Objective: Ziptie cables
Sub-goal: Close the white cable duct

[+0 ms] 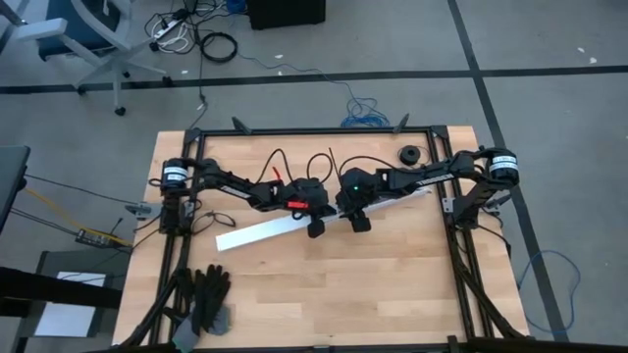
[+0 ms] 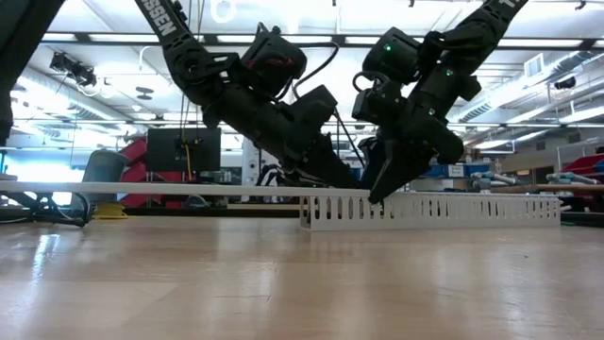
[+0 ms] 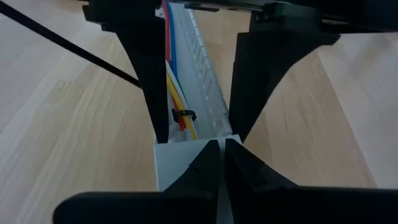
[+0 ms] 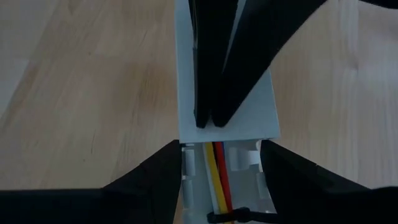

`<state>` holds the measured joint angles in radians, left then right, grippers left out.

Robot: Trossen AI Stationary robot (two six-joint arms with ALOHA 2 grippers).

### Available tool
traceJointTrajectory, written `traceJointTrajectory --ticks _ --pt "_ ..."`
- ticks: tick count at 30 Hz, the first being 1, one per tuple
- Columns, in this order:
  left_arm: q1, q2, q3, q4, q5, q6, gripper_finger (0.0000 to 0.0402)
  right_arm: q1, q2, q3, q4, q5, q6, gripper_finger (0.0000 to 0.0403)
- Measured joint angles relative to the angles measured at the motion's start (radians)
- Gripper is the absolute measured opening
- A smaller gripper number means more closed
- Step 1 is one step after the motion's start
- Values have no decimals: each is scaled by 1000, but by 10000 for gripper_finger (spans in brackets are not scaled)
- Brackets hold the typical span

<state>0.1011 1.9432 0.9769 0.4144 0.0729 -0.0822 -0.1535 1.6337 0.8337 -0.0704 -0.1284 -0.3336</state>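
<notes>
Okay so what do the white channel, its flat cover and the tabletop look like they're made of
The channel looks like moulded white plastic, matte: thin walls cut into even slots. Its flat cover seems the same plastic, smooth with a crisp straight edge. The tabletop looks like pale wood, probably butcher block with a light satin finish: strips with visible grain and joints. The wires inside appear plastic-coated, in bright solid colours.
</notes>
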Motion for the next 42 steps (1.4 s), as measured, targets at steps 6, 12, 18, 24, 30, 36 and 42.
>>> traceJointTrajectory --ticks 6,12,18,24,30,36,42 --pt "6 26 39 -6 12 12 0 0 0 0 3 4 -7 201" --pt "6 27 58 -45 7 25 0 1 -17 15 -16 33 -29 213" --pt "7 28 59 -23 2 27 0 1 -93 34 0 55 -32 228" --pt "7 29 76 -32 6 30 0 2 -176 33 -87 90 -24 234" --pt "7 31 110 -91 9 30 0 -11 -189 32 -211 96 1 231" --pt "5 30 140 -109 9 53 0 -18 -183 31 -254 95 34 231" --pt "2 -14 175 -200 -3 84 0 -18 -180 30 -262 91 40 229"
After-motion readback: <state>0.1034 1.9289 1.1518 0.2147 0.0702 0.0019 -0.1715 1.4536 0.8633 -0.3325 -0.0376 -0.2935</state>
